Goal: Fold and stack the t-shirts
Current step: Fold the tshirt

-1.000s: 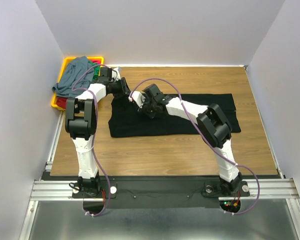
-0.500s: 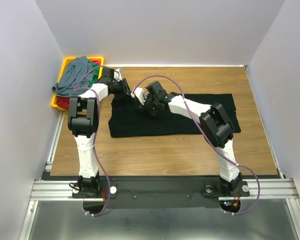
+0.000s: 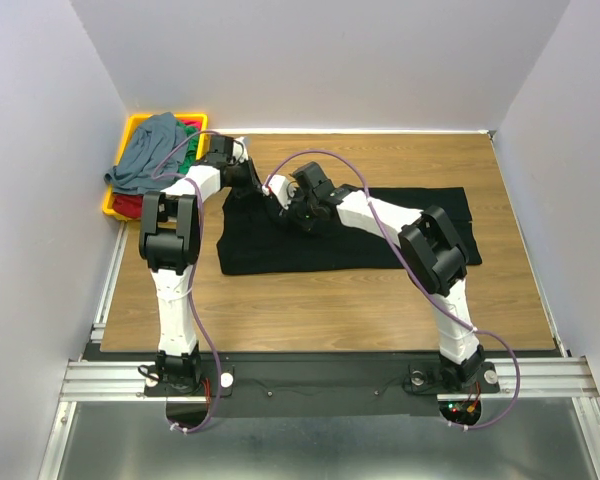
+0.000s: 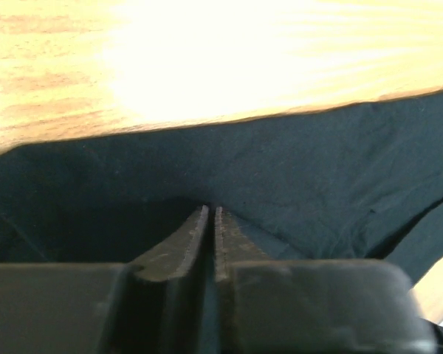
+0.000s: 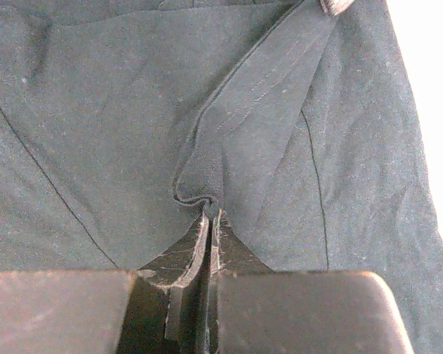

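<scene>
A large black t-shirt [image 3: 380, 235] lies spread on the wooden table [image 3: 330, 300]. My left gripper [image 3: 257, 185] is at the shirt's far left corner. In the left wrist view it [image 4: 210, 209] is shut on the black cloth [image 4: 317, 169] near the cloth's edge. My right gripper [image 3: 283, 208] is just to its right over the shirt. In the right wrist view it [image 5: 210, 212] is shut on a raised fold of the black shirt [image 5: 96, 110]. A grey-blue t-shirt [image 3: 148, 152] drapes over the yellow tray [image 3: 132, 128], with green [image 3: 187, 140] and red [image 3: 126, 205] cloth under it.
The yellow tray sits at the table's far left corner, close to my left arm. White walls stand on three sides. Bare wood [image 4: 207, 59] shows beyond the shirt's edge in the left wrist view.
Both grippers have shifted slightly on the shirt's far left part: the left one a little right, the right one a little toward the far right. The shirt's outline looks nearly unchanged.
</scene>
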You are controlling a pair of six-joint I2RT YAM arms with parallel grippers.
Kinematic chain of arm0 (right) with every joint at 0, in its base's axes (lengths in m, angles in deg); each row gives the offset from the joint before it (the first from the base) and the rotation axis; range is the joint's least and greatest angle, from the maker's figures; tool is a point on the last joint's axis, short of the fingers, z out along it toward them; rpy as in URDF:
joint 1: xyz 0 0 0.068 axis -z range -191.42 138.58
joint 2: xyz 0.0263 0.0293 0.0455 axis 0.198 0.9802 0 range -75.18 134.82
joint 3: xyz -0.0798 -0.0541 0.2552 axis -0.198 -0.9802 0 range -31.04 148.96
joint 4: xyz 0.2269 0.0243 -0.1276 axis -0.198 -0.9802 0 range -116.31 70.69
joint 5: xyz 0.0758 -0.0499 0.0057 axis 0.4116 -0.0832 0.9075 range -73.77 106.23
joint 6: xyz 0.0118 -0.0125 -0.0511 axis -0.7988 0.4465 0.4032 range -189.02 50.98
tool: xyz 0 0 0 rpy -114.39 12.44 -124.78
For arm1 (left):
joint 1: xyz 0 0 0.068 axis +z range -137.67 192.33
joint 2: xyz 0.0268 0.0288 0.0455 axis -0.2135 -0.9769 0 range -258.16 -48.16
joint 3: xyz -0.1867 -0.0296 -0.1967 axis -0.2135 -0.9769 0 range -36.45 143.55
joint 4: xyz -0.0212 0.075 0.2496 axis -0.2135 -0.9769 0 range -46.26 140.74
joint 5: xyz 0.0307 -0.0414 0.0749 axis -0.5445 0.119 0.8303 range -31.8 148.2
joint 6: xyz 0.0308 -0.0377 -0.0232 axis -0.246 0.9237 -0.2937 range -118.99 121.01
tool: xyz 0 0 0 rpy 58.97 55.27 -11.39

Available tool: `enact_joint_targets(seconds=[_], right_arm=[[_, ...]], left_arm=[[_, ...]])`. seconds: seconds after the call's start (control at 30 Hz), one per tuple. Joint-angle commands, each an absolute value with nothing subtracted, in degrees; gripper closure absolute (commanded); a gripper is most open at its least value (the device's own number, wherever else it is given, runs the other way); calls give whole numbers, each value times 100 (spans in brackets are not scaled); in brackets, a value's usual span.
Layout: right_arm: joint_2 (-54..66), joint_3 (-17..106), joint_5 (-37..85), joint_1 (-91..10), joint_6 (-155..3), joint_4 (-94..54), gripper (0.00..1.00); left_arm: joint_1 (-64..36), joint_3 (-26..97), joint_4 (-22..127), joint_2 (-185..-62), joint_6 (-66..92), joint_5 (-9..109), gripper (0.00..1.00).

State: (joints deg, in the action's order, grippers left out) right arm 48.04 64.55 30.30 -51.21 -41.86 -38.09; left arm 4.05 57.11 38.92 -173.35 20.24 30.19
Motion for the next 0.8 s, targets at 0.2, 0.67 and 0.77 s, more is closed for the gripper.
enact_joint_targets(seconds=[0.2, 0.67, 0.77], right_arm=[[4313, 6784, 3047, -4755, -4361, -3548, 99], [4347, 6854, 3258, -4306, -4669, -3407, 100], [4356, 6854, 3284, -4236, -4696, -3355, 99]], left_arm=[[389, 6348, 3835, -17200, 1956, 2894, 100], [284, 7087, 3659, -17446, 1982, 2867, 100], [266, 7201, 3659, -17490, 1991, 2867, 100]])
